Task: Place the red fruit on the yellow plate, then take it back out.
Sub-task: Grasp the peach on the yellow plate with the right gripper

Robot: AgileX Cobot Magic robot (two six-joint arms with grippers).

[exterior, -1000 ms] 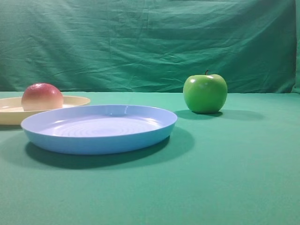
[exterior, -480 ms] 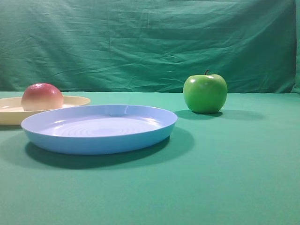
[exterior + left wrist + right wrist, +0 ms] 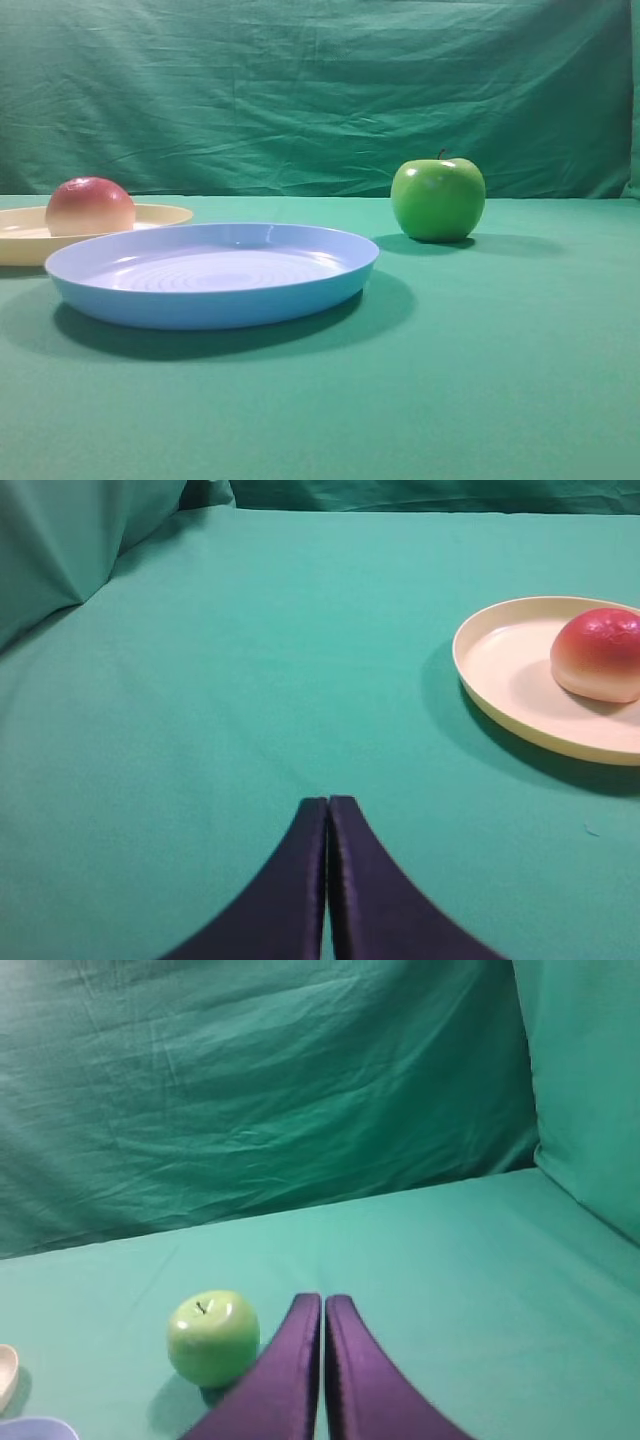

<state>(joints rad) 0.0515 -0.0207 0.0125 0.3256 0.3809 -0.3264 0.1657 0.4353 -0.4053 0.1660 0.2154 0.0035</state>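
Exterior high view, nearest first: green cloth table (image 3: 480, 380) fills the foreground, then the light blue plate (image 3: 212, 274) sits left of centre, nothing in it, casting a shadow to its right. Behind it on the far left the yellow plate (image 3: 150, 215) is partly cut by the frame edge and partly hidden by the blue rim; the red fruit (image 3: 90, 207) rests on it, red top, paler base. Farther back right of centre the green apple (image 3: 438, 199) stands upright on the cloth, stem up, well apart from both plates. Wrinkled green backdrop (image 3: 320, 90) behind everything. No arm shows in this view. Left wrist view: left gripper (image 3: 328, 810) at bottom centre, dark fingers pressed together with only a thin seam between, holding nothing, over bare cloth. Beyond it at right, well apart from the tips, the yellow plate (image 3: 500, 695) with the red fruit (image 3: 600, 653) sitting inside near the right frame edge, touching the plate floor. Right wrist view: right gripper (image 3: 322, 1305) at bottom centre, fingers pressed together, gripping nothing. The green apple (image 3: 212, 1338) lies just left of the fingers on the cloth; cannot tell if it touches them. Slivers of both plate rims show at bottom left corner, backdrop (image 3: 260, 1100) beyond.
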